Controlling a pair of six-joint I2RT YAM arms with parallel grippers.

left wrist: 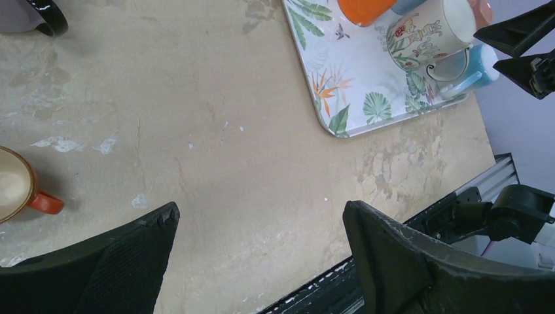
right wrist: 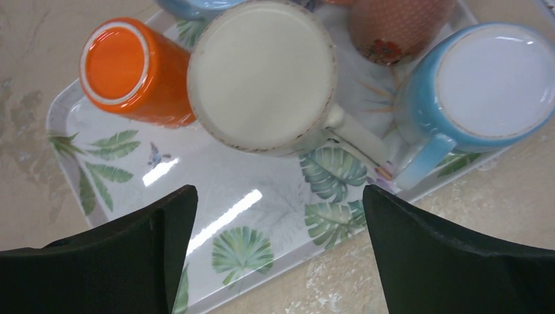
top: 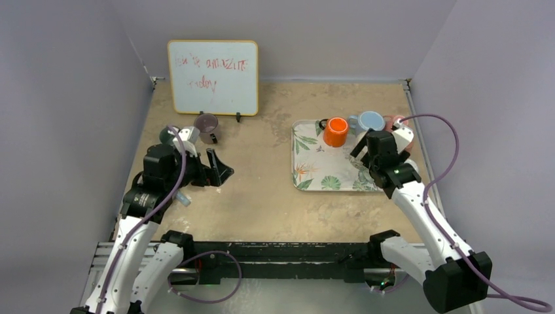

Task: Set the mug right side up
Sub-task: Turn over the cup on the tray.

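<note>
**On tray (right wrist: 216,190), by right claw (right wrist: 278,196): cream mug (right wrist: 262,72)**

Mug stands btwn orange mug (right wrist: 131,72) & blue mug (right wrist: 484,85). Which end is up: base. Right claw spread, empty. Left claw (left wrist: 258,216) spread too. Glazed ceramic looks stiff, slippery, chippable; grip across wall, clear of handle (right wrist: 357,134).

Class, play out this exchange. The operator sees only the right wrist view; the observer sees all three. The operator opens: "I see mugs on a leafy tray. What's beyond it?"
Observer: A whiteboard with red writing stands at the far edge of the table.
Operator: Any mugs elsewhere?
Observer: Yes, a dark mug stands just in front of the whiteboard.
Operator: And the left gripper?
Observer: The left gripper is open over bare table, holding nothing.
</note>
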